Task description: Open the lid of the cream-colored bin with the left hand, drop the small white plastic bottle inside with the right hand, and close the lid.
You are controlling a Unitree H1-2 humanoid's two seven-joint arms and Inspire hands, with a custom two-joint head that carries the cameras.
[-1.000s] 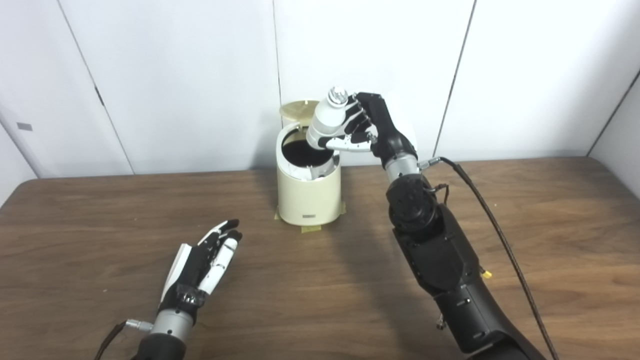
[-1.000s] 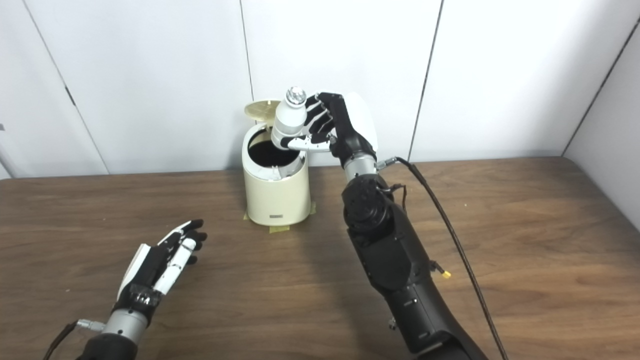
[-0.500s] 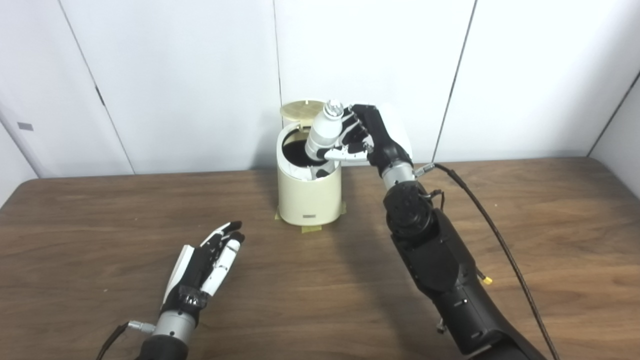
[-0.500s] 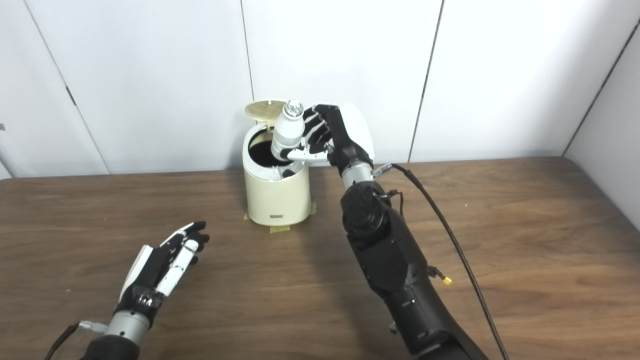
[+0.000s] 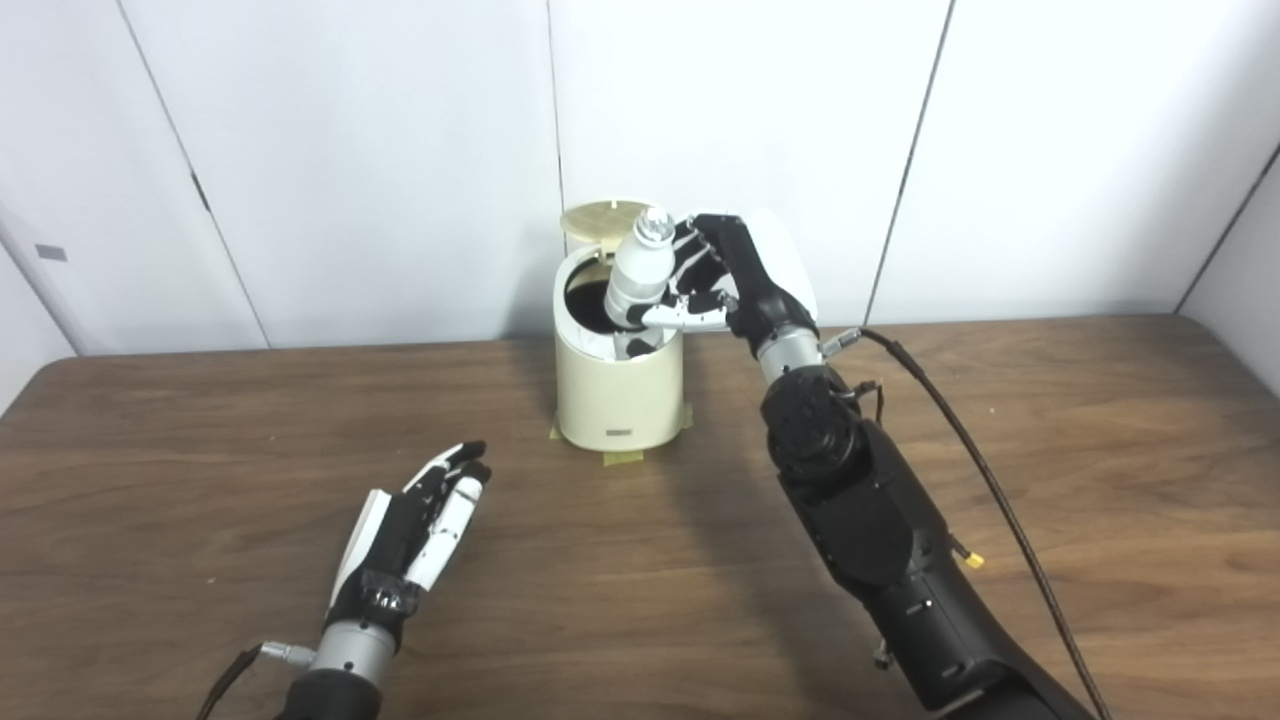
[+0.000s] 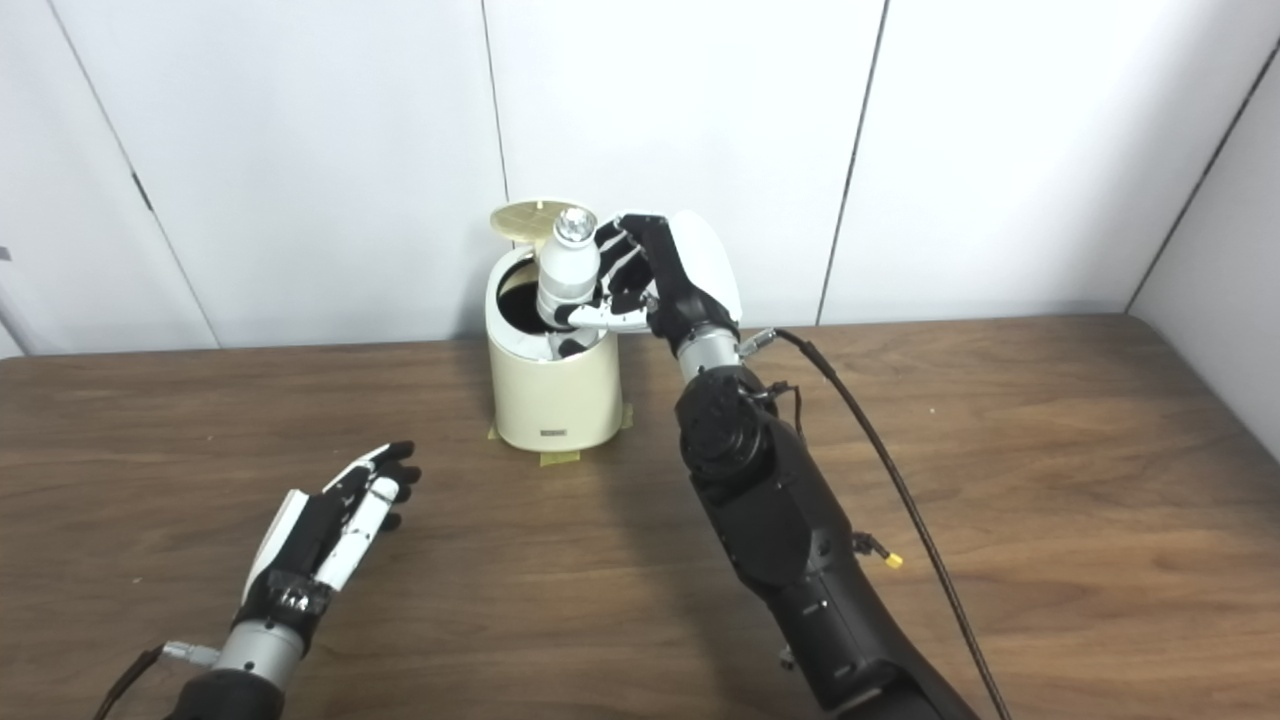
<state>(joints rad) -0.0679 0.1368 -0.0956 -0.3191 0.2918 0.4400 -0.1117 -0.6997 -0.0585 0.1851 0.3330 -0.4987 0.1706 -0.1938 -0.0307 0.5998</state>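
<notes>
Bottle (image 5: 637,277) time: I am holding the small white plastic bottle in my right hand (image 5: 728,278), with the fingers (image 5: 690,268) wrapped around its side and the thumb under it. The bottle is standing almost straight up, cap on top, and its bottom end is dipping into the dark round hole of the cream-colored bin (image 5: 618,375). The bin's lid (image 5: 603,215) is standing open at the back, just behind the bottle. The bin is sitting on the brown tabletop (image 5: 180,460), near the white wall, with bits of yellow tape (image 5: 625,457) sticking out at its foot. My left hand (image 5: 412,528) is resting low over the tabletop, well apart from the bin. It is holding nothing, and its fingers are lying out straight. A black cable (image 5: 985,480) is running along my right arm.
</notes>
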